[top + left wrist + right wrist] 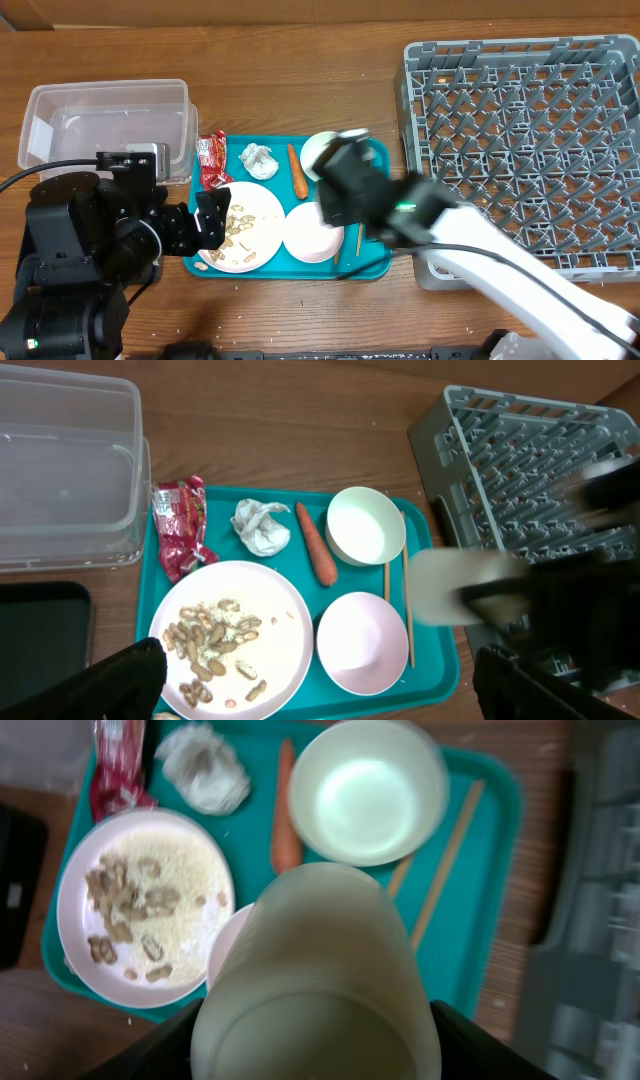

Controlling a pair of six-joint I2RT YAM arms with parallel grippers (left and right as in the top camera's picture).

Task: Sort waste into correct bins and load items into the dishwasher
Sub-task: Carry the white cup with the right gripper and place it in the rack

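Upper left: clear tub (105, 125). My left gripper (207, 220) hangs released at the left rim of the plate (264, 208), which carries food scraps (235, 228). Wrapper (212, 160), tissue (259, 160) and carrot (297, 170) lie on the teal tray (437, 660). Centre: my right gripper (315, 1040) grasps the small cup (315, 940). Right: dish rack (530, 140).

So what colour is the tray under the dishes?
Teal, a blue-green. The tray shows best in the left wrist view.
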